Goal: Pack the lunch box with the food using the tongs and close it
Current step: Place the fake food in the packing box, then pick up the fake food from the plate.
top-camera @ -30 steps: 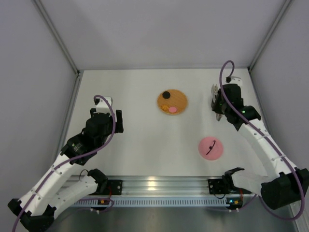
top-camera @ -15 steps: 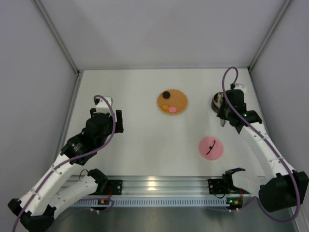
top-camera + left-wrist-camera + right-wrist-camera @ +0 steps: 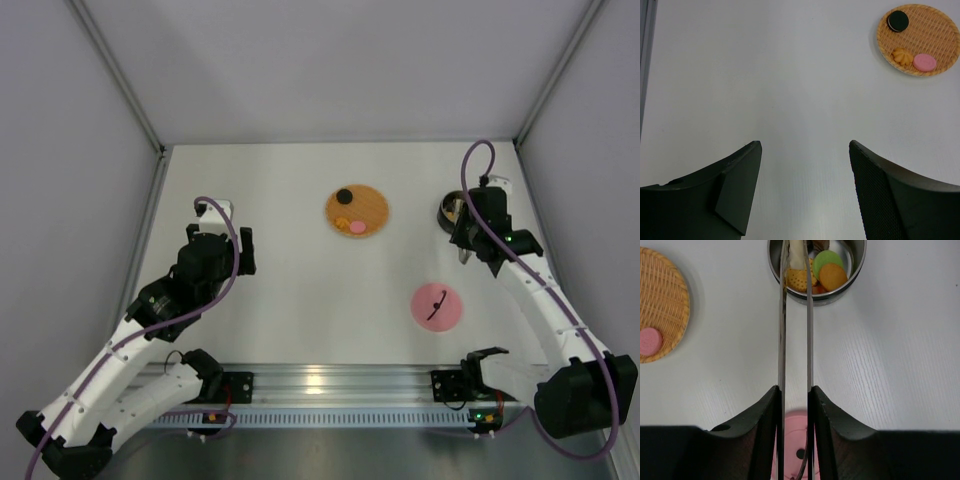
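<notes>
Some food (image 3: 832, 275) partly behind tongs (image 3: 782, 340)

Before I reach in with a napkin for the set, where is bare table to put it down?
Bare: the wide stretch between the left end effector and the woven mat, and the near middle left of the pink lid. Crowded: the right side, where the right end effector holds the tongs in the lunch box.

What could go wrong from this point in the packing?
The tips of the tongs sit inside the lunch box among packed pieces; lifting out carelessly may flick one out or nudge the box. The right gripper pinches only the thin arms, so the tongs might twist.
</notes>
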`<state>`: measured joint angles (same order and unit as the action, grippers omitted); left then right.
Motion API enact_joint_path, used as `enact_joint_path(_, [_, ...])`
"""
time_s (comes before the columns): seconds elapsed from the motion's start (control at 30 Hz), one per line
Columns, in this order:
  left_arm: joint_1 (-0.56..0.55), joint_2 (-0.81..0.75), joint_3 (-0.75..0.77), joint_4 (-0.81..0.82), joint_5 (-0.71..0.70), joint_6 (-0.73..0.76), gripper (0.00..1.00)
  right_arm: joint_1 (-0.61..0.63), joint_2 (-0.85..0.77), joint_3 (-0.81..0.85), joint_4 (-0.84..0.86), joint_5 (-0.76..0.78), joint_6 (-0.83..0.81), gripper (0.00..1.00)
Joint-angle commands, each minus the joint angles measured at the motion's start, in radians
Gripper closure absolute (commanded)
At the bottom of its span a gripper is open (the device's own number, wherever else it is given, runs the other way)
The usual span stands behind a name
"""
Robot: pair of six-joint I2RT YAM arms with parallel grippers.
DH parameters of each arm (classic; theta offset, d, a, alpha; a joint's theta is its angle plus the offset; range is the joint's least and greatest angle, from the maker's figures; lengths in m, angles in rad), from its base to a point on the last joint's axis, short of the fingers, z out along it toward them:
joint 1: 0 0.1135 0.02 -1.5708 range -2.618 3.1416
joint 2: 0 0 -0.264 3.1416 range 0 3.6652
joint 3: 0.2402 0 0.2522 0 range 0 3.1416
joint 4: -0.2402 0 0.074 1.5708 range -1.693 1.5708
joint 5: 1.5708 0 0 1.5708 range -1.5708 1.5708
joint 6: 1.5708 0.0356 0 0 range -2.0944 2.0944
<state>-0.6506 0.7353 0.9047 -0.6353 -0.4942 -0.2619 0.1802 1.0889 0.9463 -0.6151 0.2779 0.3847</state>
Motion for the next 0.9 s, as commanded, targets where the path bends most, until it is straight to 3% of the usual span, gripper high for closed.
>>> enact_joint_path(0.0, [0.002, -0.008, -0.009, 0.034, 0.002, 0.009, 0.24, -0.018, -0.006, 0.006, 0.02, 0.004, -0.013, 0.68])
enact_joint_path(0.23, [0.002, -0.008, -0.009, 0.034, 0.002, 0.009, 0.24, -0.018, -0.014, 0.017, 0.012, 0.006, -0.018, 0.6])
enact_joint_path(0.47, [0.002, -0.004, -0.009, 0.036, 0.002, 0.01, 0.24, 0.011, -0.011, 0.075, 0.006, -0.052, -0.015, 0.6])
enact_joint_path(0.67, [0.002, -0.005, -0.009, 0.033, -0.003, 0.009, 0.24, 0.204, 0.091, 0.196, -0.003, 0.033, 0.016, 0.6])
enact_joint_path(0.87, [0.002, -0.002, -0.01, 0.034, -0.004, 0.009, 0.24, 0.367, 0.334, 0.333, 0.072, 0.024, 0.031, 0.59])
